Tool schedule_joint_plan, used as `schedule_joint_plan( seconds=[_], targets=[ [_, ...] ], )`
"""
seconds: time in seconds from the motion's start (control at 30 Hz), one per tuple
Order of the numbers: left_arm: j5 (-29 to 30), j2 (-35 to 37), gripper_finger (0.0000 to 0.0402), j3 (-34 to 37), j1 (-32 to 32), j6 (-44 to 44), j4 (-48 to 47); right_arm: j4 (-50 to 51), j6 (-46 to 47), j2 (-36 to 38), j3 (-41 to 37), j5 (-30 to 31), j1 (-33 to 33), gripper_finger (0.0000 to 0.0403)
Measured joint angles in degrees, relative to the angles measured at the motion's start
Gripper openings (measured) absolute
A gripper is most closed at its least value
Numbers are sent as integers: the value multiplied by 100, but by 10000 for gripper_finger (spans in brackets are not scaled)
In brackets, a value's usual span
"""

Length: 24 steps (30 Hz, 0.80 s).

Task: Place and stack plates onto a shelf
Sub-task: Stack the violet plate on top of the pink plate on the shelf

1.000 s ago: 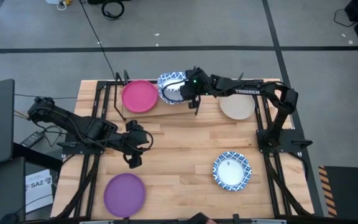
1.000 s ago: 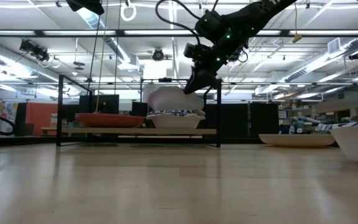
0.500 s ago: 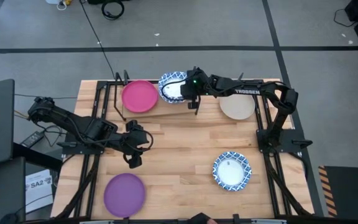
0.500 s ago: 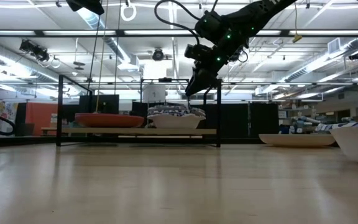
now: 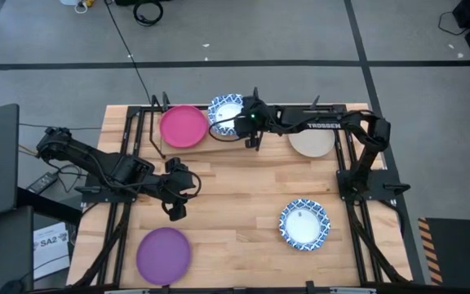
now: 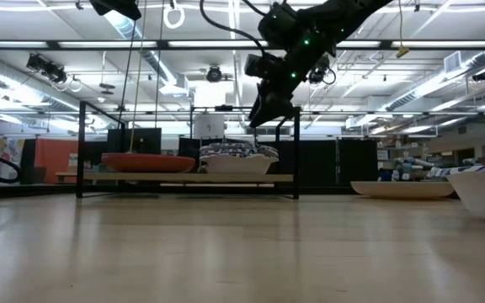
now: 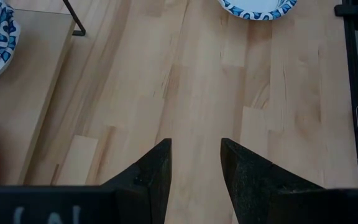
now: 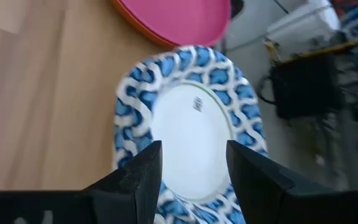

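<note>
High view: the shelf (image 5: 219, 147) at the far edge of the tabletop (image 5: 243, 204) carries a pink plate (image 5: 183, 126) on the left and a blue-and-white plate (image 5: 225, 111) on the right. A beige plate (image 5: 311, 140), a second patterned plate (image 5: 304, 224) and a purple plate (image 5: 163, 254) remain on the tabletop, so the task appears roughly half done. The right gripper (image 5: 243, 122) hovers at the shelved patterned plate's right edge; the left gripper (image 5: 175, 196) waits mid-left.

Low view: the right gripper (image 6: 263, 114) hangs just above the plate stack (image 6: 237, 158), probably not touching.

Left wrist view: jaws released, empty.

Right wrist view: jaws released, with the patterned plate (image 8: 191, 124) lying beyond them, ungrasped.
</note>
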<state>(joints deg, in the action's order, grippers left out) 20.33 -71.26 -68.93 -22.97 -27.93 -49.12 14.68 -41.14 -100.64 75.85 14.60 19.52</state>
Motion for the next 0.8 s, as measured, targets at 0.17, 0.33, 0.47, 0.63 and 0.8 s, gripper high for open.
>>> schedule_joint_plan(
  seconds=[0.17, 0.33, 0.47, 0.63, 0.8],
  targets=[
    [1, 0, 143, 0, 1, -5, -1, 1, -398, 2, 0, 569, -268, 185],
    [-1, 0, 143, 0, 1, -144, 0, 2, -631, 2, 0, 690, -572, 185],
    [-1, 0, 143, 0, -8, -159, 0, 0, -640, 2, 0, 696, -822, 185],
    [-142, 0, 143, 0, -7, -163, -2, 1, -611, 2, 0, 696, -1161, 185],
    [-376, 0, 143, 0, -7, -335, -3, 2, -165, 2, 0, 689, -1496, 185]
  ],
)
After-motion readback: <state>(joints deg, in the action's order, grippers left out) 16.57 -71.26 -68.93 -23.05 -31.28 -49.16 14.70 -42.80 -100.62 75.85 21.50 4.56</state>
